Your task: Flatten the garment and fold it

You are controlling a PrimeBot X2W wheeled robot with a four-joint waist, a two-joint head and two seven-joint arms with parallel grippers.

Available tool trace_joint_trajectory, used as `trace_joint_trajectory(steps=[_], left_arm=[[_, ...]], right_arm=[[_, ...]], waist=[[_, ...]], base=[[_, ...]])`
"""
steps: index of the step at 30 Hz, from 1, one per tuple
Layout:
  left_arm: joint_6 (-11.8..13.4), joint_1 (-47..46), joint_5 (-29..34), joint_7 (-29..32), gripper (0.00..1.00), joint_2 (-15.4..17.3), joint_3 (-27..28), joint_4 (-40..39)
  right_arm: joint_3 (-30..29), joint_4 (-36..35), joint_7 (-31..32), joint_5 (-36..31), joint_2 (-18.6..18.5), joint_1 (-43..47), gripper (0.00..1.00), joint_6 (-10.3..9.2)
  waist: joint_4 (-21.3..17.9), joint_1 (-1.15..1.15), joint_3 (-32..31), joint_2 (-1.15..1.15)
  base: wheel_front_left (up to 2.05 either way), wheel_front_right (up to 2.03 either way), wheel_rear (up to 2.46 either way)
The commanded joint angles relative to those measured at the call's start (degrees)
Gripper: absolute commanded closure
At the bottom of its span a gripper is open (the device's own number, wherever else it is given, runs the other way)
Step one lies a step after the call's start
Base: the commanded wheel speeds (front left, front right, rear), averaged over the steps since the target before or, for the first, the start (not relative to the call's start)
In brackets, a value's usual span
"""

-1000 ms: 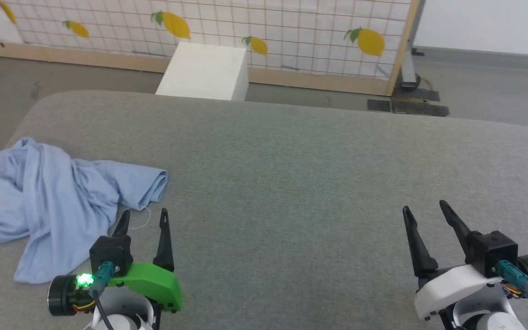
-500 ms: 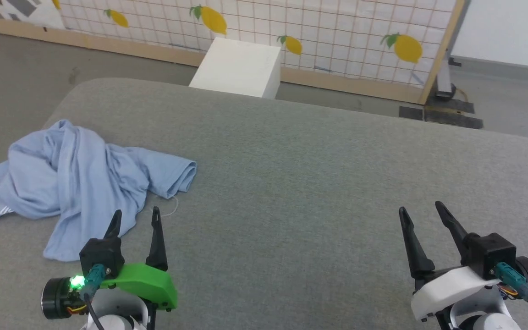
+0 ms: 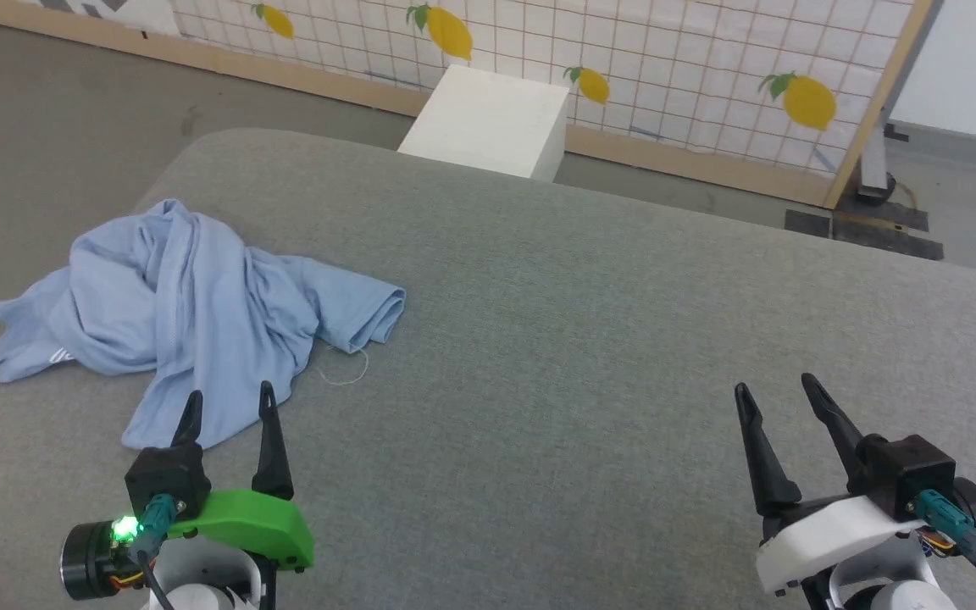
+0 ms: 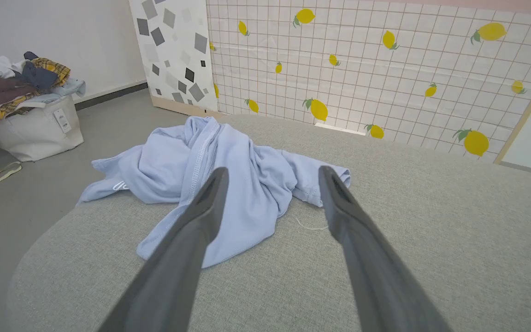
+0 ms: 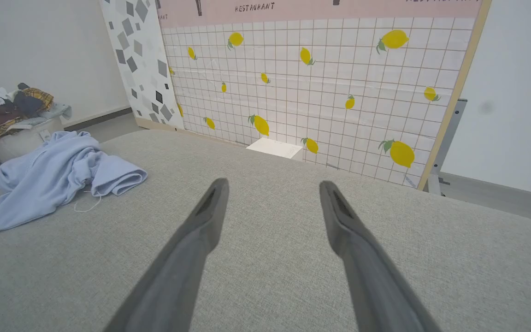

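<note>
The grey padded surface [image 3: 590, 339] takes up most of the workspace. The garment [image 3: 191, 313] lies at its left end in a crumpled, twisted heap, its outer part reaching over the rim. Both grippers hover near the robot with fingers spread wide and nothing between them. The left gripper [image 3: 230, 391] is just at the heap's near edge, and the right gripper [image 3: 773, 383] is well apart over bare surface. Flattening appears not yet begun, so this looks like the approach. The next move probably calls for the left fingers to pinch a true edge rather than a fold, and for the right arm to cross over so the twist can be drawn out. From above, the head view gives the spacing between the two grippers. The low left wrist view adds a white basket [image 4: 35, 131] piled with clothes on the floor past the surface's end. It also picks out a stitched seam [image 4: 198, 152] running over the heap, a small white mark [image 4: 120, 186] and a loose thread [image 4: 309, 226].
</note>
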Motion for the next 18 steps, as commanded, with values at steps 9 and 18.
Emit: trace_joint_trajectory(steps=[9,18], left_arm=[[2.0,1.1,-1.5,-1.3,0.0,0.2,-0.5,-0.2],[3.5,1.6,-2.5,-1.6,0.0,0.4,-1.0,-0.9]], right_arm=[[0.3,0.8,-1.7,1.6,0.1,-0.8,0.0,-0.05],[0.7,1.4,-2.7,2.5,0.1,-1.0,0.0,-0.05]], waist=[[2.9,0.0,-0.1,0.0],[5.3,0.0,-0.1,0.0]], base=[[0.0,0.0,0.0],[0.0,0.0,0.0]])
